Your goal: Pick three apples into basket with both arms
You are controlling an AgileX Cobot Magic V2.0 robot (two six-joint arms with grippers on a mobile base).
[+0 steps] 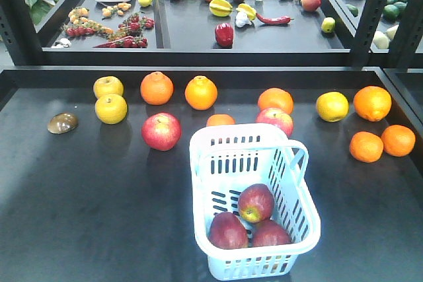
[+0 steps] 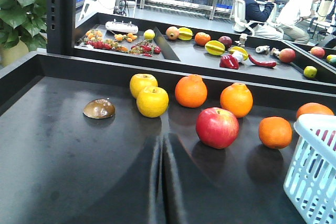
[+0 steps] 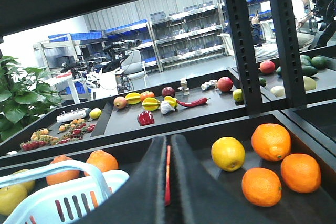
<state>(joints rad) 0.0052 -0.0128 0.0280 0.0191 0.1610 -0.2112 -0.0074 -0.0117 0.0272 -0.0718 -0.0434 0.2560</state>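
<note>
3 glossy dark-red apples (image 1: 254,203) in slotted pale-blue plastic basket (image 1: 205,163). Left gripper (image 2: 161,182), right gripper (image 3: 168,182): tapered black jaws closed, empty.

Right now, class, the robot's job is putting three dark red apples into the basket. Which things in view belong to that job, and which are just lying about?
Belong to the job:
- three dark red apples, in the basket
- pale blue basket

Just lying about:
- paler pink-red apples
- oranges
- yellow fruit
- brown shell-like object
</note>
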